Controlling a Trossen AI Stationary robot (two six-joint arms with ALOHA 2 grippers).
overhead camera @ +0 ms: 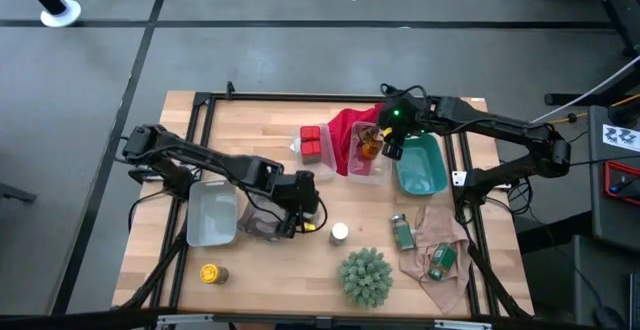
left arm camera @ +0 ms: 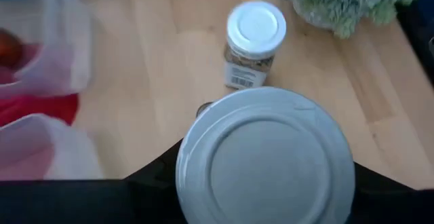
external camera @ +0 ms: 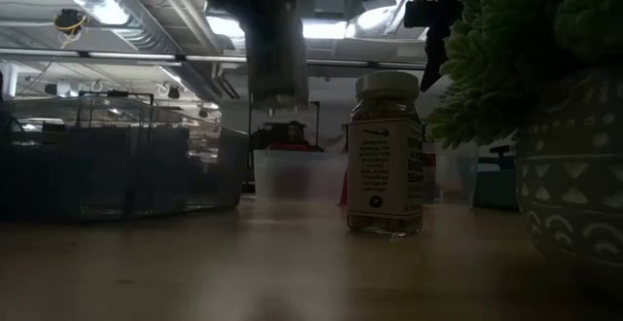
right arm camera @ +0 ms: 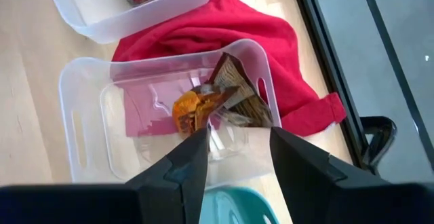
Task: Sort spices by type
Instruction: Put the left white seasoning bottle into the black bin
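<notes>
Bare table (overhead camera: 270, 270) lies open between the yellow-capped jar (overhead camera: 210, 273) and the plant (overhead camera: 365, 276); the white-topped jar (overhead camera: 339, 232) stands just beside the left end effector (overhead camera: 303, 225), narrowing the way toward the plant; around the right end effector (overhead camera: 388, 142), the clear bin (right arm camera: 88, 102), red cloth (overhead camera: 345, 130) and teal bin (overhead camera: 421, 166) crowd together.

The left gripper (overhead camera: 303, 208) hangs above the table's middle, toward the front edge, its fingers clamped on a white-topped jar (left arm camera: 265, 159). The right gripper (right arm camera: 237, 153), fingers parted, hovers near the table's rear right.
</notes>
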